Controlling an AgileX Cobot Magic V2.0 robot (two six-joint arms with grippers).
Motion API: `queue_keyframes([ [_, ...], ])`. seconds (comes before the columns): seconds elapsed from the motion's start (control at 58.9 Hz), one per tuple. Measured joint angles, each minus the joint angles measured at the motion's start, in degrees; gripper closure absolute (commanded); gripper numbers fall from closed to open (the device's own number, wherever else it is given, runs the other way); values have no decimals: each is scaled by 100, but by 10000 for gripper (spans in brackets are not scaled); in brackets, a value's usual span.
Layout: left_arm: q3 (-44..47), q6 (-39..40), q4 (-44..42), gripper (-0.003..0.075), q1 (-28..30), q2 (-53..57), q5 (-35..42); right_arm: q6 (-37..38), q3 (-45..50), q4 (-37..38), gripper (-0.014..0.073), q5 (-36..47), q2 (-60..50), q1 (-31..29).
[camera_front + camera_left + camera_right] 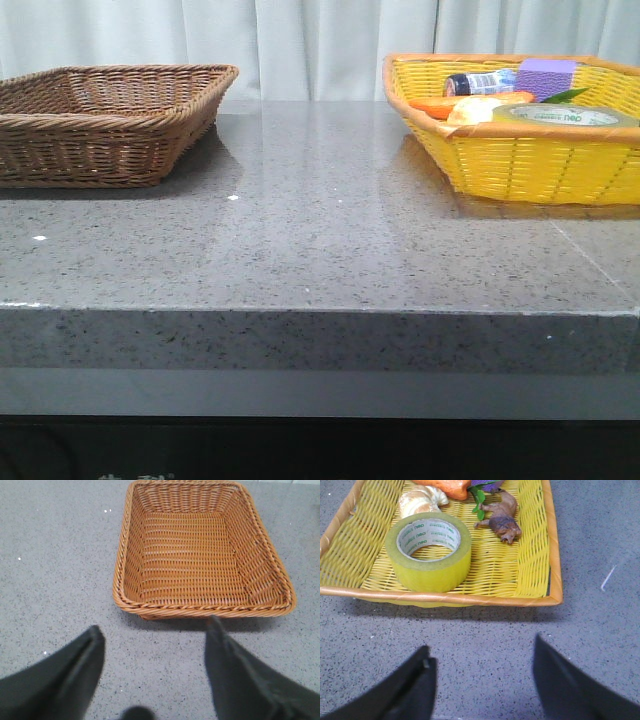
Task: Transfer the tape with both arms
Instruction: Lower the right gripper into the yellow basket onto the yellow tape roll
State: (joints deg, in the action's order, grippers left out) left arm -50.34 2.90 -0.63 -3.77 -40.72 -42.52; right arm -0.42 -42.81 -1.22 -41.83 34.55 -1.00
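The tape (429, 551) is a wide yellow roll with a pale core and green print. It lies flat in the yellow basket (547, 555), near its front rim. In the front view the tape (565, 116) shows at the yellow basket's (530, 165) right side. My right gripper (481, 652) is open and empty above the grey table, short of that basket. My left gripper (155, 630) is open and empty above the table, in front of the brown wicker basket (125, 555). Neither arm shows in the front view.
The brown basket (110, 140) stands at the table's left and holds nothing. The yellow basket also holds a toy carrot (445, 487), a bread roll (420, 501), a brown animal figure (501, 520), a purple block (546, 76) and a small bottle (478, 82).
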Motion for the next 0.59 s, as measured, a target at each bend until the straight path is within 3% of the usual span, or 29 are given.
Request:
queue_keyframes([
  [0.136, 0, -38, 117, 196, -255, -12, -11, 0, -13, 0, 57, -15, 40, 0],
  [0.255, 0, -88, 139, 196, -843, -12, 24, 42, -370, -25, 57, -253, 370, 0],
  [0.594, 0, -112, 166, 196, -2279, -12, 147, 42, -2025, -74, 57, -1356, 2487, 0],
])
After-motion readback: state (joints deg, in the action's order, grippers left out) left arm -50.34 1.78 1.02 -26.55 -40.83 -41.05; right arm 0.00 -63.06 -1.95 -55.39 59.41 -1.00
